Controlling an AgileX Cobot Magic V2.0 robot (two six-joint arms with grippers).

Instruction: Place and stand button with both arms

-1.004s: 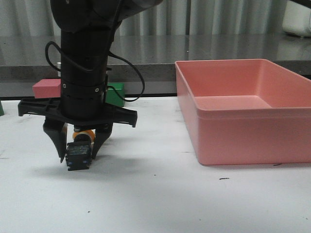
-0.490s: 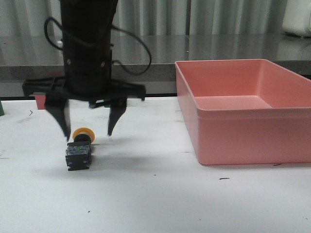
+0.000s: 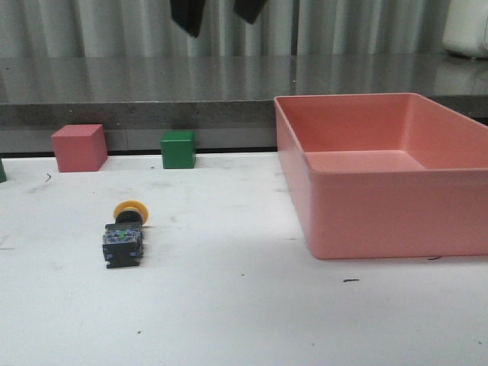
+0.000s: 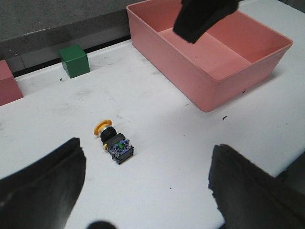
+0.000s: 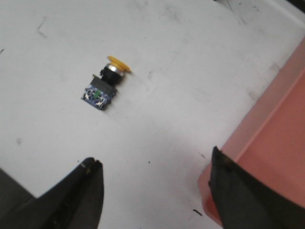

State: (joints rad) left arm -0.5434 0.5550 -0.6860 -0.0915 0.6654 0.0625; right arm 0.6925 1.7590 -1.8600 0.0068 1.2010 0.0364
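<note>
The button [image 3: 125,235] lies on its side on the white table, yellow cap away from the front camera and bluish base towards it. Nothing touches it. It also shows in the left wrist view, button [image 4: 114,140], and in the right wrist view, button [image 5: 106,82]. My left gripper [image 4: 147,145] hangs open high above the table, nothing between its fingers. My right gripper [image 5: 155,156] is open too, high up and empty. In the front view only two black fingertips [image 3: 187,17] show at the top edge; I cannot tell whose. A black part of the other arm [image 4: 205,19] crosses the left wrist view.
A large pink bin [image 3: 366,206] stands on the right of the table. A pink cube [image 3: 78,147] and a green cube [image 3: 178,149] sit at the table's back edge, left of the bin. A dark counter runs behind them.
The gripper that was round the button opened, let it go and rose almost out of the front view. The button stays lying where it was.
</note>
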